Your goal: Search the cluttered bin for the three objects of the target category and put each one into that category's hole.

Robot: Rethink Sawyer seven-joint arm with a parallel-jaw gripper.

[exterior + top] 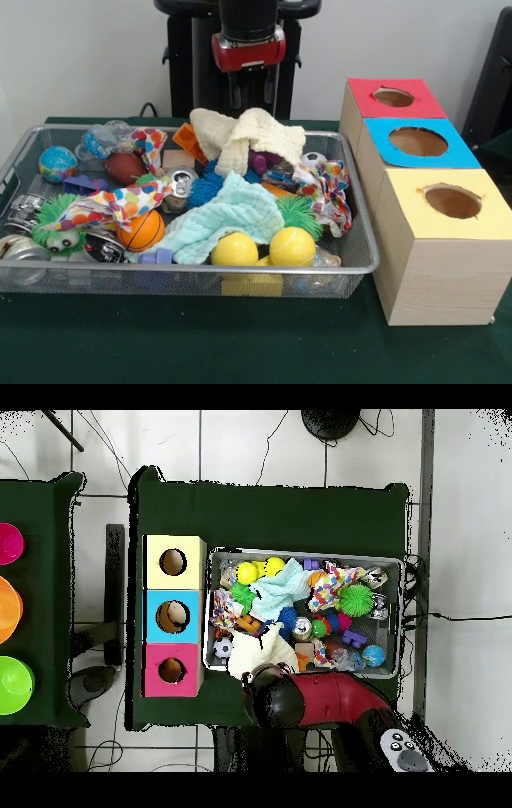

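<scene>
We see the claw [250, 90] hanging just above the far rim of the wire bin [362, 264], empty; it is parted wide. Directly under it, a touch nearer the camera, lies a cream cloth [244, 136], heaped on the clutter. Below that, toward the bin's near side, a mint cloth [224, 216] is spread over other toys. Two yellow balls [264, 248] sit side by side against the near wall, well apart from the claw and almost straight below it in the front view. An orange basketball [142, 230] lies down and to the picture's left of the claw, a small globe ball [58, 163] farther left, a soccer ball [314, 159] just to the right under the cream cloth's edge. To the picture's right of the claw, outside the bin, stand three boxes touching in a row: red-topped box [396, 98] closest, blue-topped box [416, 142], yellow-topped box [448, 202] farthest, each with a round hole.
</scene>
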